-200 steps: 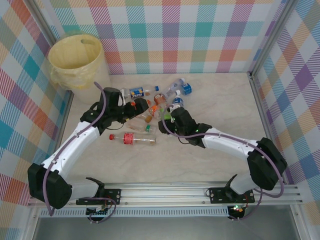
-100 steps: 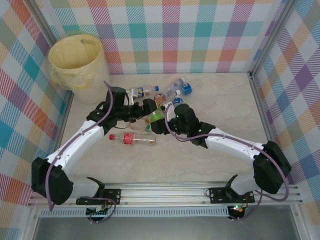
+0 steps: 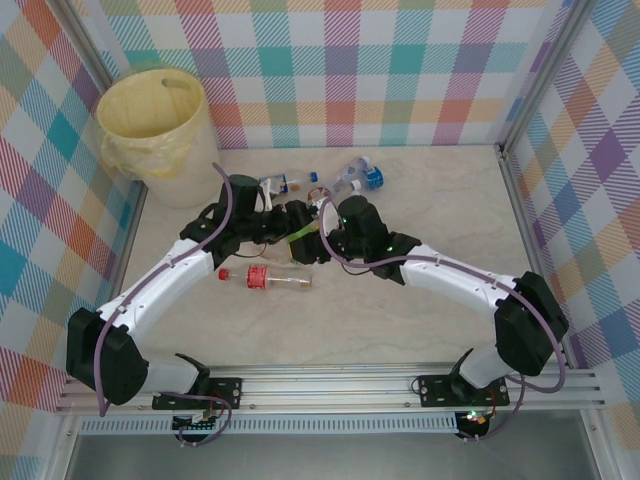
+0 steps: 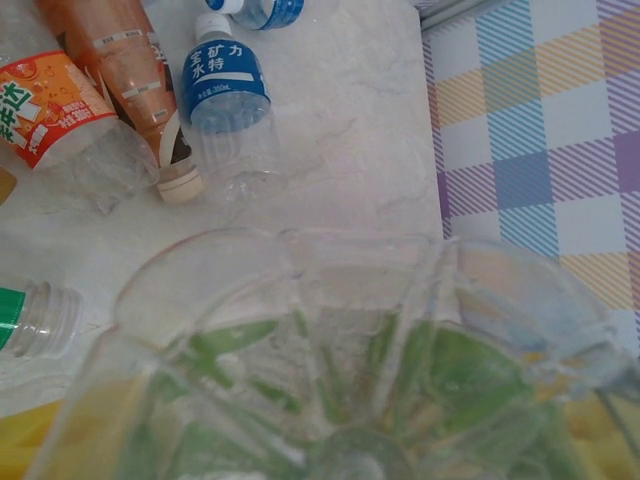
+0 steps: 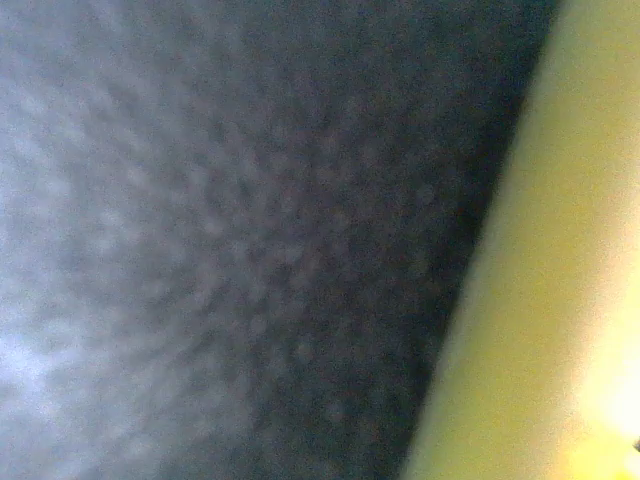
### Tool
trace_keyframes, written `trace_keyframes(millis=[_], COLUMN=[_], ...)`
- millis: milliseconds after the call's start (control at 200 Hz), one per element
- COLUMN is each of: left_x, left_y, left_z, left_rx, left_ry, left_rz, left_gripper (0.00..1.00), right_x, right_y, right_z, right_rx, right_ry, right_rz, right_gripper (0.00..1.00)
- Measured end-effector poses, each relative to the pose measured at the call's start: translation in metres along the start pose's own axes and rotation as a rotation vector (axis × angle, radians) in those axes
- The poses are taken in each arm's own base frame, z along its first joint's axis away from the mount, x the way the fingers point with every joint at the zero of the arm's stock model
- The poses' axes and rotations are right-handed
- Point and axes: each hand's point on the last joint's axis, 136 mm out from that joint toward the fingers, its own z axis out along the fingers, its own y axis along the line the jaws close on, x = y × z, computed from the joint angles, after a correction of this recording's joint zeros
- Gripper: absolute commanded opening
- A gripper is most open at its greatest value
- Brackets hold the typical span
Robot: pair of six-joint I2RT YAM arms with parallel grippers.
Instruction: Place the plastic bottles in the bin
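A clear plastic bottle with a green label (image 3: 305, 231) hangs well above the table between my two grippers. My left gripper (image 3: 293, 222) is closing on its base end, which looms large in the left wrist view (image 4: 340, 360). My right gripper (image 3: 322, 238) is shut on its other end; the right wrist view is a dark and yellow blur. A red-labelled bottle (image 3: 265, 278) lies in front of both grippers. Blue-labelled (image 4: 228, 90), orange-labelled (image 4: 50, 110) and brown (image 4: 130, 60) bottles lie beyond them. The pale-yellow bin (image 3: 180, 170) stands at the far left corner.
More bottles lie in a cluster behind the grippers (image 3: 350, 180), one with a blue cap (image 3: 374, 178). Checked walls close the table at the back and on both sides. A metal rail (image 3: 330, 385) runs along the near edge.
My right gripper carried the green-labelled bottle left and slightly back. My left gripper swung right to meet it, and its jaws began closing on the bottle's base.
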Motion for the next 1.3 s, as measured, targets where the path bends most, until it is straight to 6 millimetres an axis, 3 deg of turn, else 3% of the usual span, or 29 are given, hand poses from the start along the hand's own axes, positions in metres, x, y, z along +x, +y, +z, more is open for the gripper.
trace_keyframes(millis=[125,295,385,435,805,1015,1300], left_x=[0.001,0.001,-0.004,-0.007,-0.025,-0.046,-0.106], left_y=[0.003,0.005,0.011,0.015,0.050,0.077,0.066], left_z=[-0.001,-0.004,-0.004,-0.005,-0.020,-0.038,-0.076], left_rx=[0.000,-0.013,-0.044,-0.065,-0.224,-0.351,-0.422], left_ry=[-0.015,-0.037,-0.070,-0.088,-0.203,-0.291,-0.532], left_rz=[-0.005,-0.013,-0.017,-0.025,-0.090,-0.090,0.004], left_gripper=[0.54,0.52,0.50,0.50,0.49,0.49,0.48], right_x=[0.003,0.007,0.008,0.009,0.000,0.004,-0.008], right_y=[0.000,0.003,0.005,0.006,0.008,-0.027,-0.058], right_z=[0.001,0.001,0.000,-0.002,-0.053,-0.078,-0.109], right_rx=[-0.005,-0.021,-0.032,-0.032,0.041,0.235,0.438], right_ry=[0.021,0.038,0.046,0.050,-0.090,-0.208,-0.348], right_rz=[0.006,0.012,-0.009,-0.011,-0.071,-0.036,0.046], right_gripper=[0.54,0.82,0.90,1.00,1.00,1.00,1.00])
